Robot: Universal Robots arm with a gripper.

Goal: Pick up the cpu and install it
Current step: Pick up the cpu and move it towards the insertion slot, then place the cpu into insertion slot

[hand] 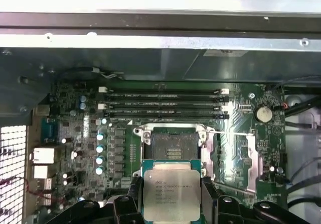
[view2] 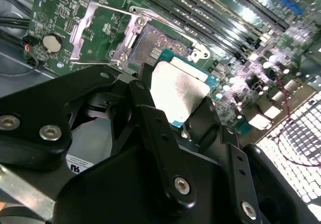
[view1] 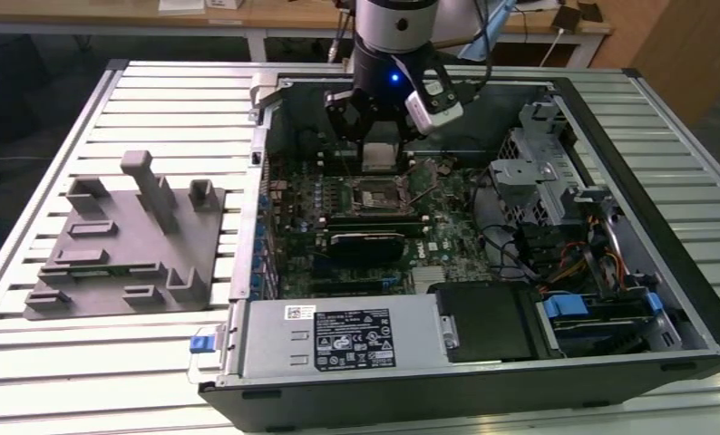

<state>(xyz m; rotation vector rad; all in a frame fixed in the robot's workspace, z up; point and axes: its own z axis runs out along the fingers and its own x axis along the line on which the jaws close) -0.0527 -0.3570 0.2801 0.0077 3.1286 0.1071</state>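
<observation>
The cpu [hand: 170, 194] is a flat square chip with a pale silver top and a green rim, and my gripper [hand: 170, 201] is shut on its two sides. It hangs flat just above the motherboard, beside the open square metal-framed socket [hand: 173, 148]. In the second wrist view the cpu [view2: 175, 94] sits between the black fingers [view2: 143, 111], with the socket [view2: 150, 38] beyond it. In the exterior view the gripper [view1: 382, 156] holds the cpu [view1: 382, 158] inside the case, a little behind the socket [view1: 378, 193].
The open computer case [view1: 602, 118] lies on a slatted white table [view1: 167, 100]. Memory slots [hand: 165, 106] run beside the socket. A drive cage [view1: 541, 172], cables and a power supply [view1: 335, 335] fill the case. A grey fixture block [view1: 131, 245] stands at the exterior view's left.
</observation>
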